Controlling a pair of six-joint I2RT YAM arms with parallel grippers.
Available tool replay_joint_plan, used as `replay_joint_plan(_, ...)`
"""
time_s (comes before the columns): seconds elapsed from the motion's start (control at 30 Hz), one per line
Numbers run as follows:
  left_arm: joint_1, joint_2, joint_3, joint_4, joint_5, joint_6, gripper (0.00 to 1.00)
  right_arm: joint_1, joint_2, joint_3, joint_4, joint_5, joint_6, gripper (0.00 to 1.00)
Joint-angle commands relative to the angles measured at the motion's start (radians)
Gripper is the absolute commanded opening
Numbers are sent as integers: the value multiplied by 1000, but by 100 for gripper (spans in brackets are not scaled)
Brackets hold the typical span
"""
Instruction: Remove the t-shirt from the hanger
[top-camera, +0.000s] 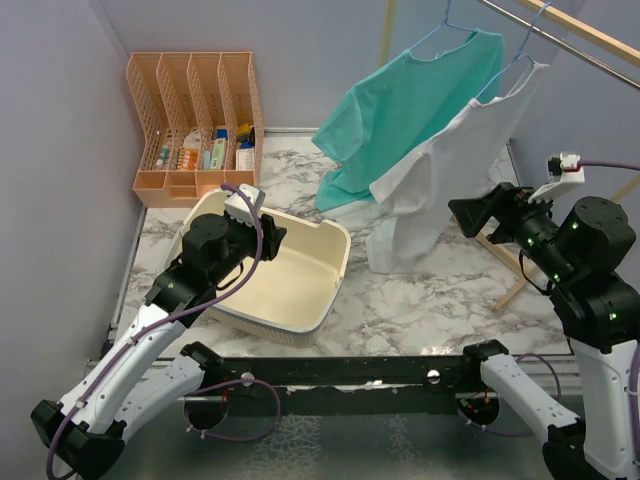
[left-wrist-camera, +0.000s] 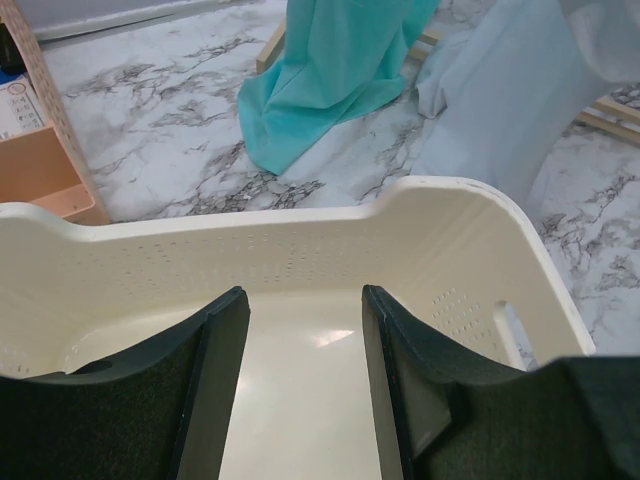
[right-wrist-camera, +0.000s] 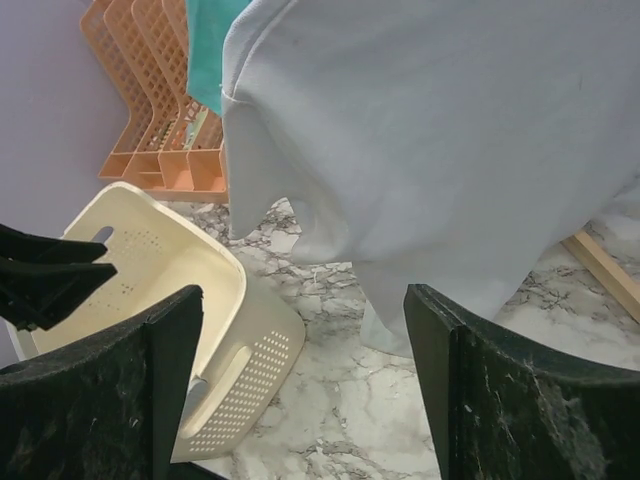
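While you are watching from above, the right gripper (top-camera: 462, 211) is standing with its jaws spread and nothing between them, pointing straight at the white t-shirt (top-camera: 450, 165), which is hanging just ahead of it. That shirt is dangling from a blue hanger (top-camera: 517, 58) hooked on the rail (top-camera: 560, 25), its long axis running down from the shoulders to a hem that is brushing the marble table (top-camera: 420, 300). A teal t-shirt (top-camera: 410, 110) is hanging just behind it on a second hanger. The left gripper (top-camera: 270, 236) is sitting well apart, over the cream basket (top-camera: 335, 262).

Switching to the left wrist, you are seeing the left gripper (left-wrist-camera: 305, 300) parted and empty, looking down into the basket (left-wrist-camera: 300, 215), with both shirts lying well beyond the far rim.

Moving to the right wrist, the spread gripper (right-wrist-camera: 305, 295) is framing the white t-shirt (right-wrist-camera: 430, 130), whose body is filling the view above and ahead of the fingers (right-wrist-camera: 440, 360) without touching them.

So the right arm is looking much the nearer, and I'd say the coming reach is turning on going forward into the cloth, then drawing it along the hanger's arm.
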Motion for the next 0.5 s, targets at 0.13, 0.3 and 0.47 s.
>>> replay_joint_plan(0.13,-1,-11,-9,29,-23,-11,52,-6,86,71,-19,-11,-39,84)
replay_joint_plan(0.3,-1,-13,-11,31,-22,-11,52,-6,107,107,-22,-5,-40,87)
replay_joint_plan(0.47,-1,-12,-12,32,-20,-15,52,-5,160,198,-15,39,-35,91)
